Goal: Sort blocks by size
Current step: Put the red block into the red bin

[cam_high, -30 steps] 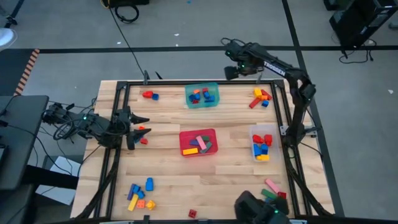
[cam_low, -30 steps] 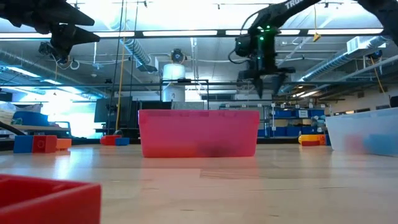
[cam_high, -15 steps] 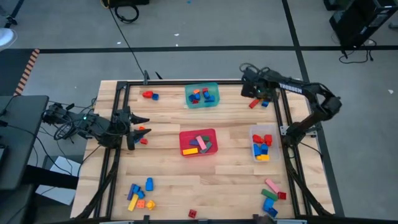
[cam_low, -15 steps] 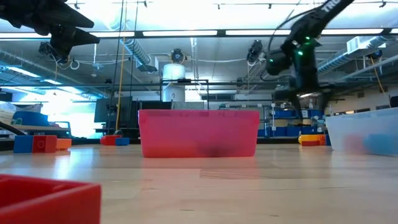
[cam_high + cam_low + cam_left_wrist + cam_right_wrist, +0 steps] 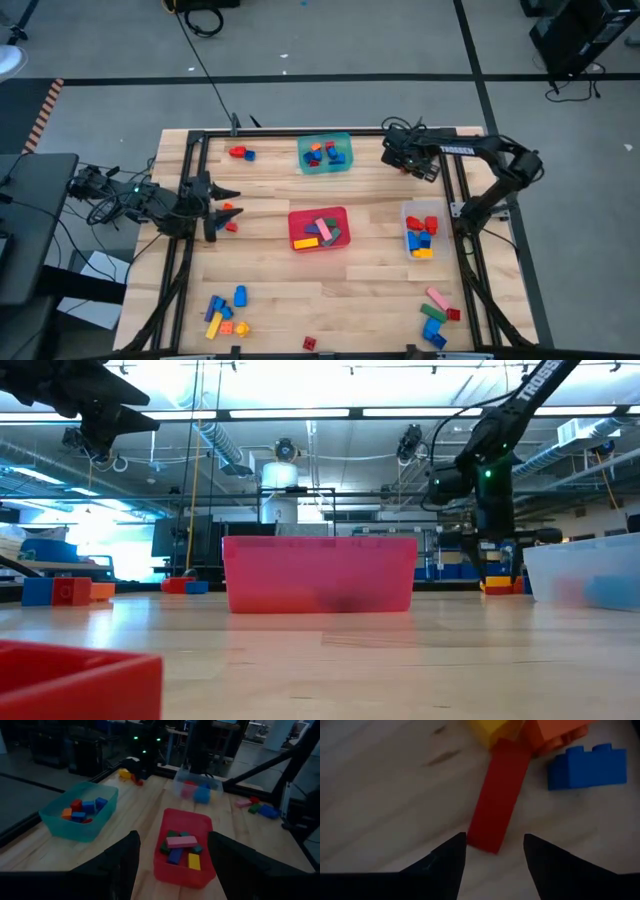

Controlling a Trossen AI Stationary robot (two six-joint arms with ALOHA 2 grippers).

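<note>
My right tool (image 5: pixel 492 847), fingers parted, nothing held, hangs over long red plastic bar (image 5: pixel 500 795); bar's long axis runs straight ahead between them.

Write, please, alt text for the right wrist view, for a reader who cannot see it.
The right gripper hangs open just above a long red block lying flat on the wooden table, one dark finger at each side of the block's near end. Past it lie a blue block, a yellow block and an orange block.
</note>
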